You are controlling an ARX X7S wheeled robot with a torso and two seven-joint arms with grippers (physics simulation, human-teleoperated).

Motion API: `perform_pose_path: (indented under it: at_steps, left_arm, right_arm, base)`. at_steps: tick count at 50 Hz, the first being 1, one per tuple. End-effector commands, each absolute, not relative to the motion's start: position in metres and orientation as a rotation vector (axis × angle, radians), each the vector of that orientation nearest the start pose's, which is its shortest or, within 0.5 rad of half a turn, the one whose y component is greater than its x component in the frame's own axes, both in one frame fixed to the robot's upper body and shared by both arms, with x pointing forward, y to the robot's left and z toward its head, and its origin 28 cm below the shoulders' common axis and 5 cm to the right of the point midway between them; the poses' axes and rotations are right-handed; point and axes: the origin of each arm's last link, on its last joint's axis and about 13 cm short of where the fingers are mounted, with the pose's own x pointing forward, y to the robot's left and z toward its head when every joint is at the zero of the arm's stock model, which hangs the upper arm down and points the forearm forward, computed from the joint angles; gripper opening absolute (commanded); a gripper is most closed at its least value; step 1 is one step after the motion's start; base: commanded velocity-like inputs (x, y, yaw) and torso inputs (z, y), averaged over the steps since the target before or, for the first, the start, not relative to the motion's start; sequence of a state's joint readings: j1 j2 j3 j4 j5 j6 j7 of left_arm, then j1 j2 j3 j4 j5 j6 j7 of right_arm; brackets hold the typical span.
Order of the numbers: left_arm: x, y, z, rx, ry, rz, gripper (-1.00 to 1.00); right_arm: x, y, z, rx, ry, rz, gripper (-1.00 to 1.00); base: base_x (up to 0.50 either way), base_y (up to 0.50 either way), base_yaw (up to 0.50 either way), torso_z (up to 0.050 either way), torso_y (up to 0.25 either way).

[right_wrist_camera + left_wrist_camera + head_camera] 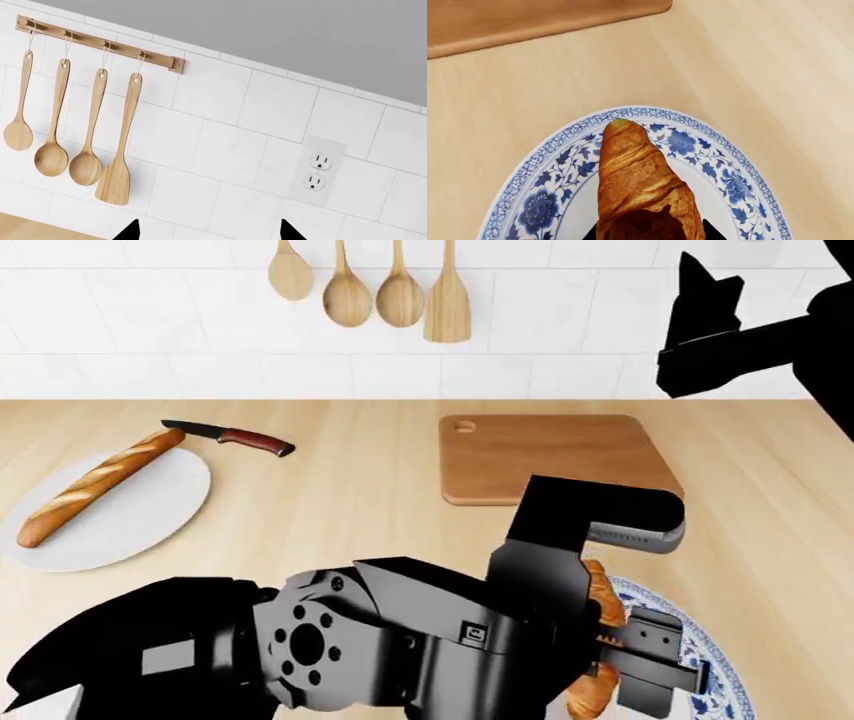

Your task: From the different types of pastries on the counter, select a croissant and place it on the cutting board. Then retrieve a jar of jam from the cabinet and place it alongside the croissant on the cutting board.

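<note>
Head view: my left arm covers most of croissant and blue-patterned plate, lower right of frame. Left wrist view: croissant base cut by bottom edge, cutting board cropped upper left. Right gripper: only two dark tips at bottom edge; closure unreadable.

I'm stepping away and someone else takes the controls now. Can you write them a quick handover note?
Left gripper: down at the croissant over the blue-patterned plate; whether it is shut on it cannot be told.
Right gripper: open, raised, facing the tiled wall.
Cutting board: bare, just beyond the plate.
Baguette: on the white plate, untouched.
Done: nothing placed yet.
Left: move croissant to board, then fetch the jam; jar not in view.
</note>
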State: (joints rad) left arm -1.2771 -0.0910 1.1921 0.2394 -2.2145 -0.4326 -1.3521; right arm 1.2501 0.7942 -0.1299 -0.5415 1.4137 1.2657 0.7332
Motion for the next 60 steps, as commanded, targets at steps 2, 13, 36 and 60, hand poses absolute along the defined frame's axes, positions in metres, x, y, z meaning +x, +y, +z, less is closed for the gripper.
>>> perform_pose_path:
  at_steps: [2, 13, 36, 60]
  left_arm:
    - [0.196, 0.037, 0.288, -0.006, 0.696, -0.692, -1.00]
    - [0.236, 0.046, 0.304, 0.095, 0.506, -0.659, -1.00]
    - [0.349, 0.051, 0.320, 0.132, 0.276, -0.554, -1.00]
    - [0.376, 0.076, 0.287, 0.232, 0.317, -0.446, -1.00]
  right_arm:
    - [0.217, -0.164, 0.340, -0.259, -0.223, 0.052, 1.00]
    - [0.216, -0.163, 0.341, -0.270, -0.228, 0.056, 1.00]
    - [0.215, -0.161, 0.342, -0.268, -0.241, 0.078, 1.00]
    - [0.215, -0.160, 0.342, -0.246, -0.247, 0.083, 1.00]
  base:
    - [0.00, 0.00, 0.00, 0.000, 0.000]
    - [0.00, 0.00, 0.00, 0.000, 0.000]
    - [0.00, 0.00, 0.00, 0.000, 0.000]
    - [0.00, 0.00, 0.00, 0.000, 0.000]
